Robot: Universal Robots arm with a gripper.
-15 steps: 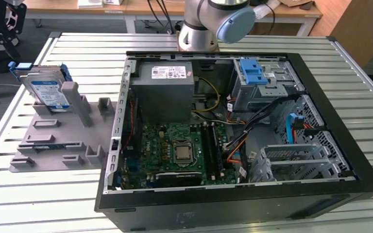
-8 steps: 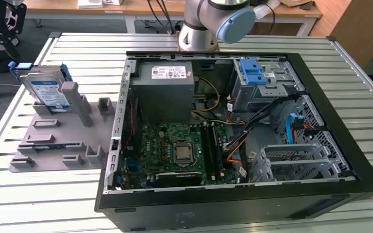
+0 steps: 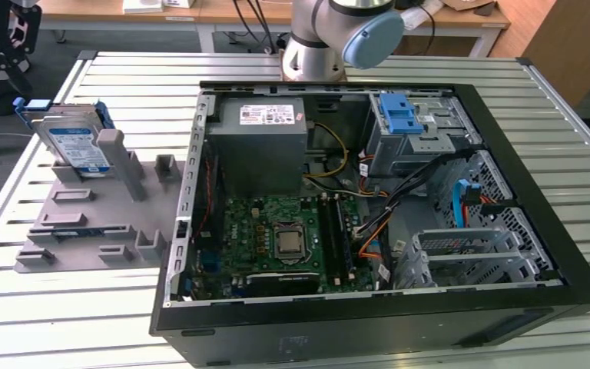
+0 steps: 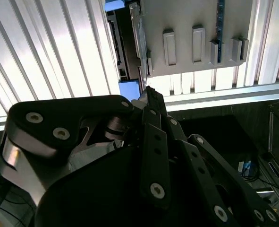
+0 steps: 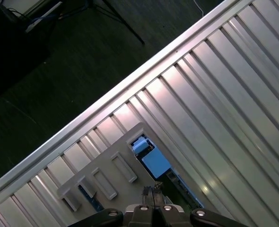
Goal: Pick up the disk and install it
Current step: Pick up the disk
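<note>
Item: disk (image 3: 74,144), silver drive, white-and-blue label, blue carrier, standing on edge in gray fixture (image 3: 90,223). Tool: gripper (image 5: 151,191), jaws closed together, empty, above the disk.

No print is legible on the disk (image 3: 74,146) or the power supply (image 3: 267,131)

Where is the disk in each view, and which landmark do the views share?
Exterior view: disk upright in gray holder, at the exterior view's left.
Second wrist view: disk edge-on beside the holder.
First wrist view: disk's blue end at the holder's edge.
Landmark: the holder.
</note>
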